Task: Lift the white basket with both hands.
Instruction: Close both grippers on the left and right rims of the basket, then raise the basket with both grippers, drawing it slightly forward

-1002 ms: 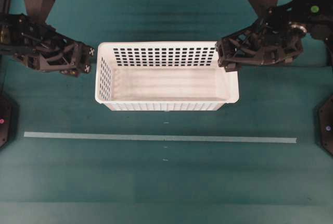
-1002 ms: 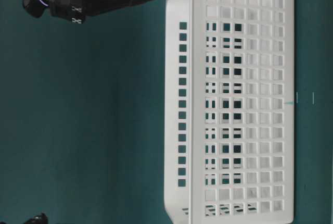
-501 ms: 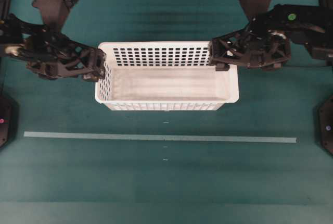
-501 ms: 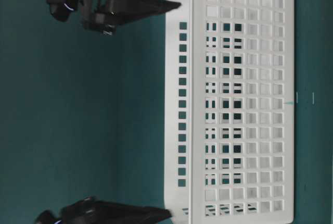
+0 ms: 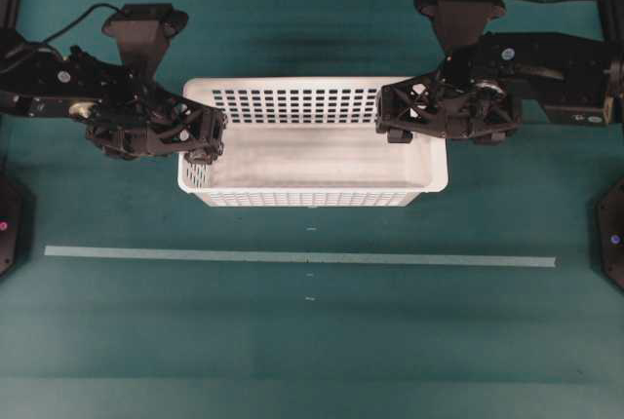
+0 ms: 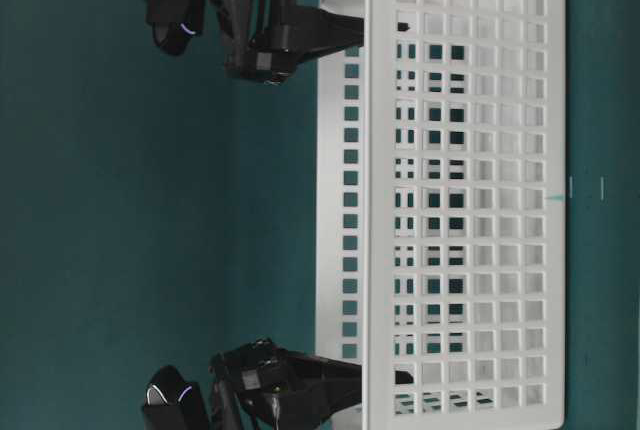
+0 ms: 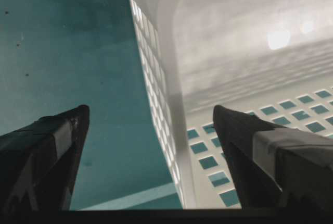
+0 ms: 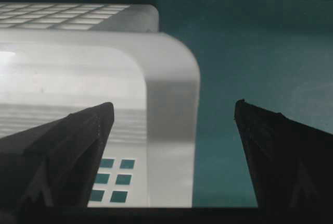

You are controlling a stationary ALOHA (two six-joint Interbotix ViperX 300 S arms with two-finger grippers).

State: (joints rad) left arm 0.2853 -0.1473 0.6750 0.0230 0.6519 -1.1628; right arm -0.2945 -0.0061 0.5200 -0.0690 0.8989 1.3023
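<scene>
The white basket (image 5: 312,161) rests on the green table, long side across the overhead view, and fills the right of the table-level view (image 6: 460,190). My left gripper (image 5: 193,136) is open and straddles the basket's left end wall. In the left wrist view (image 7: 151,114) one finger is outside over the table, the other inside, and the rim (image 7: 171,104) runs between them. My right gripper (image 5: 419,119) is open over the right end near the back corner. In the right wrist view (image 8: 174,109) the rim (image 8: 171,94) lies between the spread fingers. Neither gripper touches the basket.
A pale tape line (image 5: 292,258) runs across the table in front of the basket. Black arm bases sit at the table's left edge (image 5: 8,219) and right edge (image 5: 612,234). The basket holds nothing.
Both grippers have moved inward and down from beside the basket's ends to straddle its end walls. The basket has not moved.
</scene>
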